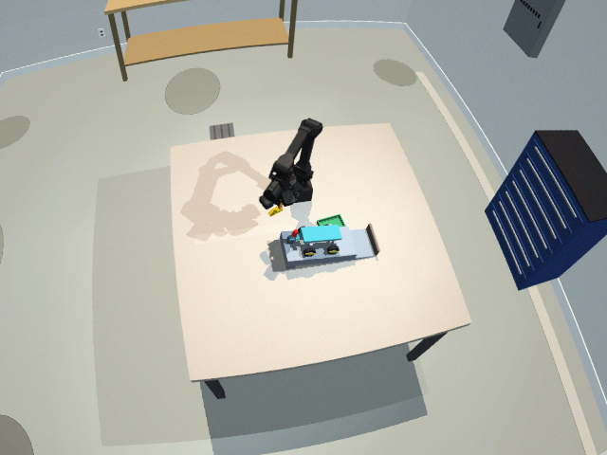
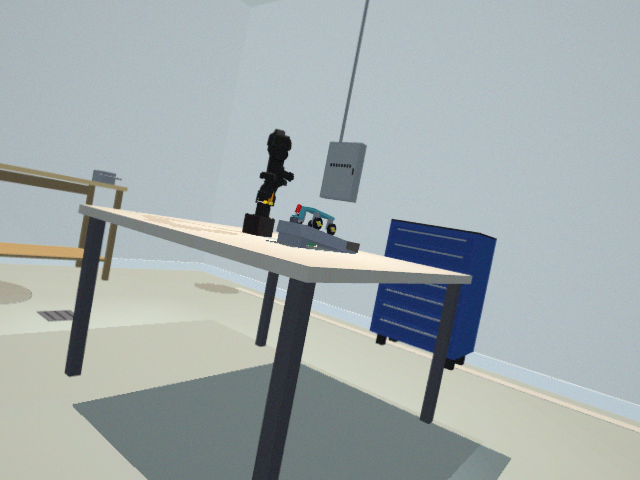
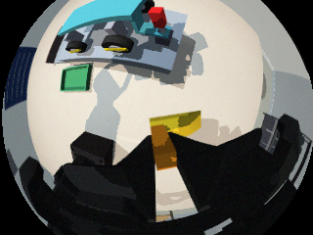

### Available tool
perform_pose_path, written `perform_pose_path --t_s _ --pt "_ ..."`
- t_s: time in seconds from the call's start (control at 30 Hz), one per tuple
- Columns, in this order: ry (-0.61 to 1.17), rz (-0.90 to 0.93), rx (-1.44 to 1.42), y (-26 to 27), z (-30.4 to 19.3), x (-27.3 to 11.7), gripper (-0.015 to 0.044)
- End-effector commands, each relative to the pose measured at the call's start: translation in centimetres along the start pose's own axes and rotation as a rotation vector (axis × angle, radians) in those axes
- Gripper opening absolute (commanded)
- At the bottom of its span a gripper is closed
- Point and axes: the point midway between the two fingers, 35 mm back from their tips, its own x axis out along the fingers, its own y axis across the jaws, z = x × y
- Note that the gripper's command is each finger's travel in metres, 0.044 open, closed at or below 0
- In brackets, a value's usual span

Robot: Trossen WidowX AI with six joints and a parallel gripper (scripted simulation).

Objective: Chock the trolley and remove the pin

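Observation:
My gripper (image 1: 281,205) (image 2: 271,196) (image 3: 159,137) is shut on the orange handle of the yellow chock (image 1: 275,211) (image 2: 266,202) (image 3: 190,121). It holds the chock in the air above the table, beyond the ramp's uphill end and towards the arm's base. The black rubber base cannot be made out. The blue trolley (image 1: 321,233) (image 2: 317,211) (image 3: 98,16) stands on the grey ramp (image 1: 347,250) (image 2: 295,234) (image 3: 152,64). The red-headed stop pin (image 1: 295,232) (image 2: 298,208) (image 3: 157,18) is upright at its uphill end. The green tray (image 1: 330,221) (image 3: 76,78) lies beside the ramp.
A brown end board (image 1: 373,239) (image 2: 353,246) (image 3: 53,47) stands at the ramp's downhill end. The arm's black base (image 2: 257,225) (image 3: 92,148) stands on the table, on the tray's side of the ramp. A blue drawer cabinet (image 1: 543,210) (image 2: 429,284) is beyond the table.

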Motion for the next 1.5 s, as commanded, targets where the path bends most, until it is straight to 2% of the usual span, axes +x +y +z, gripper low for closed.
perform_pose_path --t_s 0.0,0.23,0.53,1.47 --pt "-0.001 0.003 0.141 0.1 0.0 0.0 0.0" --pt "-0.001 0.004 0.357 0.0 0.0 0.0 0.0" --pt "-0.001 0.004 0.372 0.4 0.4 0.0 0.0" --pt "-0.005 0.012 0.41 7.9 6.2 0.6 0.0"
